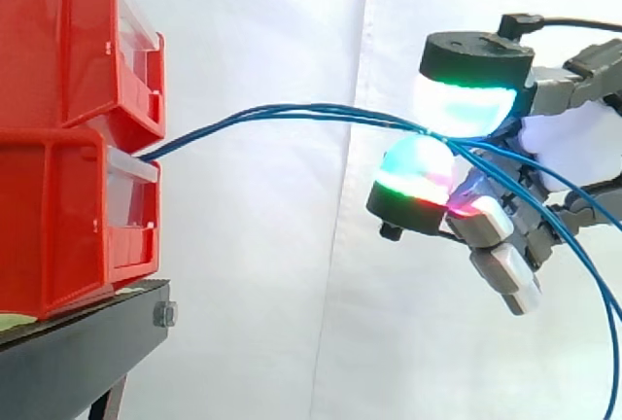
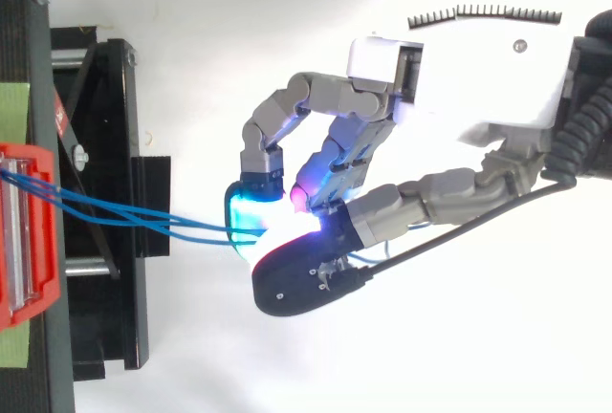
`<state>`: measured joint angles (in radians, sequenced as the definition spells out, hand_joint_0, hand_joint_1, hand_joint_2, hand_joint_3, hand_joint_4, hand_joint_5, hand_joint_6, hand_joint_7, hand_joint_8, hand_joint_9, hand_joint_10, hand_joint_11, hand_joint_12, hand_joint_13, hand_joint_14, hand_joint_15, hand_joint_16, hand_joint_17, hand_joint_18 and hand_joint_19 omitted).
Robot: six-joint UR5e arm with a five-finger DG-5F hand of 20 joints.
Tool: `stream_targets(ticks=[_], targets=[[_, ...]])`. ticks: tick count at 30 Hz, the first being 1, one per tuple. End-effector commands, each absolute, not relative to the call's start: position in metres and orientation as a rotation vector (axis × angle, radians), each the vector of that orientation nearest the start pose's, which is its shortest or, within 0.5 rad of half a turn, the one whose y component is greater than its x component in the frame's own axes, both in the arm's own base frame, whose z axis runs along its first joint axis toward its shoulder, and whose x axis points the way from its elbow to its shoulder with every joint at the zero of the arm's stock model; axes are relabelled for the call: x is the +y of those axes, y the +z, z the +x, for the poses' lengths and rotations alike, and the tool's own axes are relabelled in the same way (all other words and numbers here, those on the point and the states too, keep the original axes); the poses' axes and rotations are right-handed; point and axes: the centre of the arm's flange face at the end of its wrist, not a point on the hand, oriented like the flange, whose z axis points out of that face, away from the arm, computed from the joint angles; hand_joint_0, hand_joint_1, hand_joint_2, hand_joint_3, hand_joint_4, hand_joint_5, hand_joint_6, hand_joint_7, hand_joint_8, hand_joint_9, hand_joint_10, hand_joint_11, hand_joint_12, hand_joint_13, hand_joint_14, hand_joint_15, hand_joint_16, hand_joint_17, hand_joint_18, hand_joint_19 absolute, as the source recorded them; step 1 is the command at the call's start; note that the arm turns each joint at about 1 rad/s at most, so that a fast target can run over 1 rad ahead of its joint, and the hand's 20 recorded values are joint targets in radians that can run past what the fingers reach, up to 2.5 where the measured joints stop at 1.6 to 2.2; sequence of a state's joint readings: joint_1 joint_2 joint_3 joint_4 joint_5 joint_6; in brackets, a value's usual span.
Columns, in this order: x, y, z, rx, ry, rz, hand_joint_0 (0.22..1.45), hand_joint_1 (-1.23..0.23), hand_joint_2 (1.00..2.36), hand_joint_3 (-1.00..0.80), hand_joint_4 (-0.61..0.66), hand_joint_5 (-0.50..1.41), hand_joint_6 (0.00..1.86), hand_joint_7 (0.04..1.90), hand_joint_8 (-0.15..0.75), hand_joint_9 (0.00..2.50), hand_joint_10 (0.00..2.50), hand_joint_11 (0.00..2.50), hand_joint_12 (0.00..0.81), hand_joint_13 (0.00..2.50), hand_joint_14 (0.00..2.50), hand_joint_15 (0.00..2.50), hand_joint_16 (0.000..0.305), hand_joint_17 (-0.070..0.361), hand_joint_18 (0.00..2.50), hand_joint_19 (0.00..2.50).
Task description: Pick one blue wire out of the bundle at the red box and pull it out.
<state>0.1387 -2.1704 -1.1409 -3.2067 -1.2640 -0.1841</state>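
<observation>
Pinching thin blue wires (image 1: 292,111) between its glowing pads, the robot hand (image 2: 478,78) holds tight.
They stretch through the air from the lower of two stacked red plastic bins (image 1: 58,196) on a black metal stand (image 1: 78,342), white cloth curtain (image 1: 272,294) behind.

Two stacked red bins (image 1: 58,196) rest on the black stand (image 1: 83,342).

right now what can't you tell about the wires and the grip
Side view: how many of the blue wires the hand pinches; its glowing pads cover the contact.
Top view: the same; pad glare washes it out.
Side view: where the wires start inside the red bins; the bin walls hide it.
Side view: the wires' far ends, cut off near the bottom right corner.
</observation>
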Motion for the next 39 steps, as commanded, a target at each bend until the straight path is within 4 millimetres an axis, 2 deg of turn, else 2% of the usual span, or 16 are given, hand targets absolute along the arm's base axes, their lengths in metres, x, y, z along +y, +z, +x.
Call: stream_targets(ticks=[1, 4, 8, 11, 14, 16, 20, 22, 24, 26, 27, 30, 33, 35, 38, 39], targets=[[-0.0660, 0.3277, 0.7113, 1.376, 0.804, 1.268, 0.52, -0.58, 1.00, -0.50, -0.01, -0.19, 0.94, 0.82, 0.268, 1.12, 0.01, 0.76, 0.360, 1.05, 0.02, 0.62, 0.039, 0.087, 0.95, 0.55], [-0.0659, 0.3284, 0.7116, 1.374, 0.805, 1.268, 0.51, -0.46, 1.00, -0.50, 0.02, -0.18, 0.90, 0.83, 0.279, 1.14, 0.01, 0.76, 0.378, 1.04, 0.02, 0.62, 0.039, 0.088, 0.90, 0.59], [-0.0659, 0.3284, 0.7116, 1.374, 0.805, 1.268, 0.48, -0.45, 1.00, -0.50, 0.08, -0.19, 0.88, 0.81, 0.313, 1.12, 0.01, 0.76, 0.399, 1.03, 0.02, 0.63, 0.042, 0.095, 0.88, 0.59], [-0.0659, 0.3284, 0.7116, 1.374, 0.805, 1.268, 0.48, -0.50, 1.00, -0.50, 0.08, -0.19, 0.87, 0.84, 0.320, 1.12, 0.01, 0.76, 0.398, 1.02, 0.02, 0.64, 0.043, 0.096, 0.86, 0.60], [-0.0659, 0.3284, 0.7116, 1.373, 0.806, 1.269, 0.54, -0.65, 1.00, -0.49, 0.07, -0.20, 0.89, 0.86, 0.312, 1.10, 0.01, 0.78, 0.383, 1.00, 0.02, 0.64, 0.040, 0.089, 0.83, 0.62], [-0.0648, 0.3284, 0.7117, 1.375, 0.807, 1.268, 0.63, -0.73, 1.01, -0.37, 0.06, -0.20, 0.90, 0.86, 0.317, 1.10, 0.02, 0.79, 0.370, 1.02, 0.02, 0.63, 0.038, 0.085, 0.88, 0.60], [-0.0648, 0.3284, 0.7117, 1.375, 0.807, 1.268, 0.70, -0.77, 1.02, -0.28, -0.04, -0.20, 0.93, 0.97, 0.339, 1.10, 0.01, 0.81, 0.360, 1.05, 0.02, 0.62, 0.037, 0.084, 0.93, 0.57], [-0.0659, 0.3284, 0.7116, 1.373, 0.806, 1.269, 0.71, -0.77, 1.02, -0.27, -0.07, -0.21, 0.95, 0.93, 0.335, 1.09, 0.02, 0.82, 0.359, 1.04, 0.02, 0.62, 0.037, 0.084, 0.94, 0.57], [-0.0648, 0.3284, 0.7117, 1.375, 0.807, 1.268, 0.72, -0.78, 1.02, -0.29, -0.08, -0.21, 0.96, 0.91, 0.335, 1.07, 0.02, 0.83, 0.357, 1.04, 0.02, 0.63, 0.038, 0.085, 0.94, 0.58], [-0.0659, 0.3284, 0.7116, 1.373, 0.806, 1.269, 0.75, -0.79, 1.01, -0.41, -0.05, -0.22, 0.95, 0.83, 0.323, 1.05, 0.01, 0.82, 0.358, 1.02, 0.02, 0.61, 0.039, 0.088, 0.95, 0.56], [-0.0658, 0.3284, 0.7116, 1.374, 0.807, 1.268, 0.76, -0.83, 1.00, -0.50, 0.02, -0.22, 0.94, 0.82, 0.305, 1.01, 0.01, 0.80, 0.359, 1.01, 0.02, 0.61, 0.040, 0.091, 0.95, 0.56], [-0.0659, 0.3284, 0.7116, 1.373, 0.806, 1.269, 0.70, -0.86, 1.00, -0.50, 0.06, -0.23, 0.94, 0.79, 0.257, 0.95, 0.01, 0.80, 0.359, 0.99, 0.02, 0.60, 0.042, 0.094, 0.95, 0.55], [-0.0658, 0.3284, 0.7116, 1.374, 0.807, 1.268, 0.61, -0.92, 1.00, -0.50, 0.07, -0.24, 0.94, 0.78, 0.257, 0.92, 0.01, 0.79, 0.357, 0.98, 0.02, 0.60, 0.042, 0.094, 0.94, 0.54], [-0.0658, 0.3284, 0.7116, 1.374, 0.807, 1.268, 0.53, -0.89, 1.00, -0.50, 0.09, -0.24, 0.94, 0.76, 0.274, 0.91, 0.01, 0.79, 0.365, 0.98, 0.02, 0.61, 0.043, 0.098, 0.94, 0.55], [-0.0658, 0.3284, 0.7116, 1.374, 0.807, 1.268, 0.49, -0.73, 1.00, -0.50, 0.12, -0.23, 0.93, 0.75, 0.305, 0.97, 0.01, 0.79, 0.375, 0.99, 0.02, 0.61, 0.044, 0.098, 0.93, 0.57], [-0.0658, 0.3295, 0.7113, 1.373, 0.808, 1.268, 0.49, -0.63, 1.00, -0.50, 0.12, -0.22, 0.92, 0.78, 0.311, 1.01, 0.01, 0.79, 0.385, 1.00, 0.02, 0.62, 0.043, 0.097, 0.91, 0.58]])
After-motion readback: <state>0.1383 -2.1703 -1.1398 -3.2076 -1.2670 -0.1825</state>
